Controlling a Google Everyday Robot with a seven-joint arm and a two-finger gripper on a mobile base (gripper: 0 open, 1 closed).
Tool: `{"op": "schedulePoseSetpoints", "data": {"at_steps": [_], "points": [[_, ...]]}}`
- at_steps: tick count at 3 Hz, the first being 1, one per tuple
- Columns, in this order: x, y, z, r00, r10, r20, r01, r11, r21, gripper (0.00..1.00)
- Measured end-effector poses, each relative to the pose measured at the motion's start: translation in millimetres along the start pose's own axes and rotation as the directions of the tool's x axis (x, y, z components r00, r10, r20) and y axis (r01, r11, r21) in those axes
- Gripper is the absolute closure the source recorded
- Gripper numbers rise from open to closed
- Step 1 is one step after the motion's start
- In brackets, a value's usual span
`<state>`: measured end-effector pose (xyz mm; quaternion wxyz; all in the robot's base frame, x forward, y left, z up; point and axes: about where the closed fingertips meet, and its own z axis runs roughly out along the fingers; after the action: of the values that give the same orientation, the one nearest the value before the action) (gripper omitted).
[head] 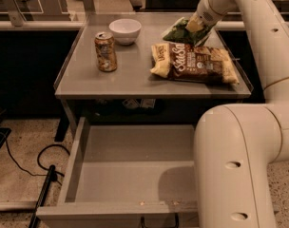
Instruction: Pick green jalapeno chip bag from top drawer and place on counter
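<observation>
Nearest: top drawer (74,161) pulled open, nothing in visible part, arm hides right side. Above it counter (130,77): brown chip bag (197,63) front right, can (105,52) left, bowl (125,30) behind can. Far rear right: green jalapeno chip bag (177,33) low over counter, gripper (197,26) clamped on its upper right edge. Touching surface or not, can't tell. Bag looks light, crinkly, slippery-ish, chips crush easy imo. Pinch crimped edge, not belly.

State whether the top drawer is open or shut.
Open: top drawer pulled out, inside visible. Gripper holds green jalapeno chip bag over counter.
</observation>
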<state>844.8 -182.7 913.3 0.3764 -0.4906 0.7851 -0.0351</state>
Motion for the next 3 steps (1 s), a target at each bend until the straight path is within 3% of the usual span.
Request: {"op": "schedulePoseSetpoints", "data": {"at_steps": [1, 3], "points": [[-2.3, 3.7, 4.9, 1.000, -0.017, 0.017, 0.018, 0.9997, -0.016, 1.00], [-2.3, 3.7, 4.9, 1.000, -0.017, 0.016, 0.018, 0.9997, -0.017, 0.57]]}}
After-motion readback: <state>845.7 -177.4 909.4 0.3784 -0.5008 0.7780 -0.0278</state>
